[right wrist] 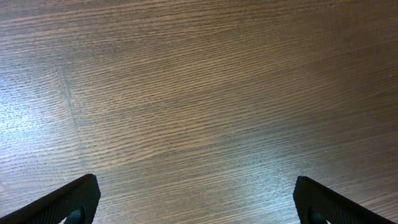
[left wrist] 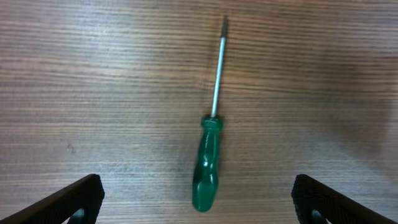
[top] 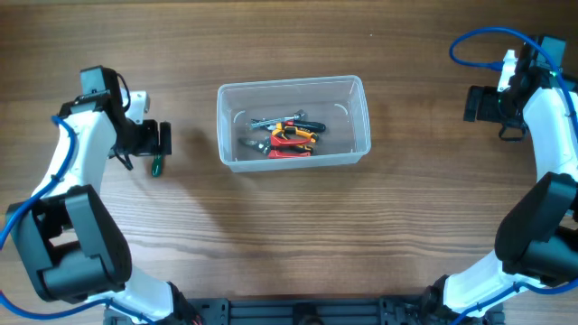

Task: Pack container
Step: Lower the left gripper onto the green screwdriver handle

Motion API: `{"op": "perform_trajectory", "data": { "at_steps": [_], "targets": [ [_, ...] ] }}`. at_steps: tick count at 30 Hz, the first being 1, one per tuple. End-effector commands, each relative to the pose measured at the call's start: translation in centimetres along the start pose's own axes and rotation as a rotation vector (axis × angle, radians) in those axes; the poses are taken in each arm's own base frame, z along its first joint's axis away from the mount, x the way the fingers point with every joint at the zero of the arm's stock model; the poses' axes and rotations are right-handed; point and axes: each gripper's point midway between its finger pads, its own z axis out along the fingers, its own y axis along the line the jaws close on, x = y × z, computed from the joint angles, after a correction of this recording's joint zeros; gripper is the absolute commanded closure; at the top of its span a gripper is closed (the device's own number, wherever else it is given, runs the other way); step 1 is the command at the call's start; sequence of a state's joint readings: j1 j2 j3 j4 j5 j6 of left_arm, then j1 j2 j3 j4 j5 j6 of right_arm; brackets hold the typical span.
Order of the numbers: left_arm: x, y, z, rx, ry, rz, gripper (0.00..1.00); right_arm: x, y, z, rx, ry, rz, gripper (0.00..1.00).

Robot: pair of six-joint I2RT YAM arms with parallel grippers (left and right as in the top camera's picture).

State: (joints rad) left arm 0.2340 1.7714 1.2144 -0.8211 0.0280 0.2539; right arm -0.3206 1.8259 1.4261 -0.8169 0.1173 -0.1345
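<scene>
The clear plastic container point(top: 293, 122) sits mid-table and holds several hand tools point(top: 284, 135) with red, orange and yellow handles. A green-handled screwdriver point(left wrist: 207, 167) lies flat on the wood to the container's left, also visible in the overhead view point(top: 156, 166). My left gripper point(top: 159, 138) hovers above it, open and empty, with the handle between the spread fingers point(left wrist: 198, 208). My right gripper point(top: 476, 104) is open and empty at the far right, over bare wood point(right wrist: 196, 205).
The wooden table point(top: 289, 235) carries only the container and the screwdriver. A blue cable point(top: 479, 41) loops by the right arm at the back right.
</scene>
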Motion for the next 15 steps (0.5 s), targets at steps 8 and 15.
{"op": "perform_trajectory", "data": {
  "at_steps": [8, 15],
  "targets": [
    [0.7, -0.7, 1.9, 0.028, 0.051, 0.035, 0.00, 0.0, -0.3, 0.1, 0.018, 0.002, 0.004, 0.00],
    [1.1, -0.7, 2.9, 0.034, 0.081, 0.038, 0.00, 0.0, -0.3, 0.1, 0.018, 0.002, 0.004, 0.00]
  ]
}}
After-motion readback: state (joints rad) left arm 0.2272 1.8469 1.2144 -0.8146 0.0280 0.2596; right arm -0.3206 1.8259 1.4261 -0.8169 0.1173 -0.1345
